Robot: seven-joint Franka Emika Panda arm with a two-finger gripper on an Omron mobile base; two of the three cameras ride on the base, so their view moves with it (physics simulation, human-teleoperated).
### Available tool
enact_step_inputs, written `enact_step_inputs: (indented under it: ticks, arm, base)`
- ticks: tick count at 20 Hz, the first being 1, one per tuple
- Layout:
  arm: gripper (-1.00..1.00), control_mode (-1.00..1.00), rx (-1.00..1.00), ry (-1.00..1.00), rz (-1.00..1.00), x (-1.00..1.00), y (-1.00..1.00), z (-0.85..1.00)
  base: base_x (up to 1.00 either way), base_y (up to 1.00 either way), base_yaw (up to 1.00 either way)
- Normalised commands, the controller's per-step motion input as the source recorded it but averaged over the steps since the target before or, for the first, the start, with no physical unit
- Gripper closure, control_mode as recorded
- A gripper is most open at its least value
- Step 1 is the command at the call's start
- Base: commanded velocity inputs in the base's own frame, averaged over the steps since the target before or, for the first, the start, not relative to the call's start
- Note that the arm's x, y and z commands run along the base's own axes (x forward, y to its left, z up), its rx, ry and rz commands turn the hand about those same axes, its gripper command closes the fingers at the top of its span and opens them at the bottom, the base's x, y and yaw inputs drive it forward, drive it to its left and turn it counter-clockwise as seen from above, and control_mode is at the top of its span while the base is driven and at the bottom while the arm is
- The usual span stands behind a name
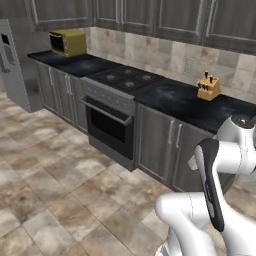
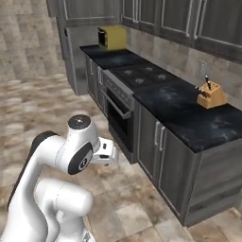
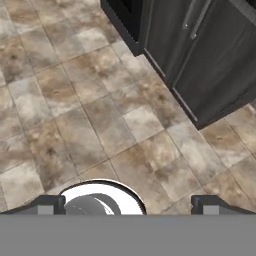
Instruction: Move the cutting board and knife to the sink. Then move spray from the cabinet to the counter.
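The brown-and-cream stone-tile floor (image 1: 60,190) takes up the lower left of the left base view and most of the hand view. Above it the black marble-like counter (image 1: 180,100) with faint white veins runs from upper left to the right edge, over grey lower cabinets (image 1: 165,145) with bar handles, broken at the middle by a black built-in oven with a cooktop (image 1: 122,77). Grey wood-grain wall cabinets (image 1: 165,17) line the top of the frame, doors closed. A tall grey refrigerator (image 1: 12,65) stands at the left edge. A boxy yellow countertop oven (image 1: 67,42) sits at the counter's far left end, and a small tan wooden knife block (image 1: 208,88) stands near its right end.

The white arm is folded low, wrist pointing at the floor. In the hand view the gripper (image 3: 127,206) hangs over bare tile with its dark tips spread wide at the bottom corners, nothing between them.

The cutting board, knife, sink and spray cannot be made out on this stretch of counter, so their place cannot be told from here. The step in hand looks like the approach: the base probably needs to drive along the counter until the board and sink come into sight, with the arm kept tucked clear of the cabinet fronts.
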Motion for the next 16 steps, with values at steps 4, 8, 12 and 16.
enact_step_inputs:
  ticks: [4,8,12,16]
  arm:
    - [-1.00,1.00,0.00,0.00,0.00,0.00,0.00,0.00]
    - [-1.00,1.00,0.00,0.00,0.00,0.00,0.00,0.00]
    - [-1.00,1.00,0.00,0.00,0.00,0.00,0.00,0.00]
    - [-1.00,1.00,0.00,0.00,0.00,0.00,0.00,0.00]
  base:
    - [0.69,0.52,0.06]
    - [0.71,0.57,0.03]
    - [0.71,0.57,0.02]
    - [0.71,0.57,0.02]
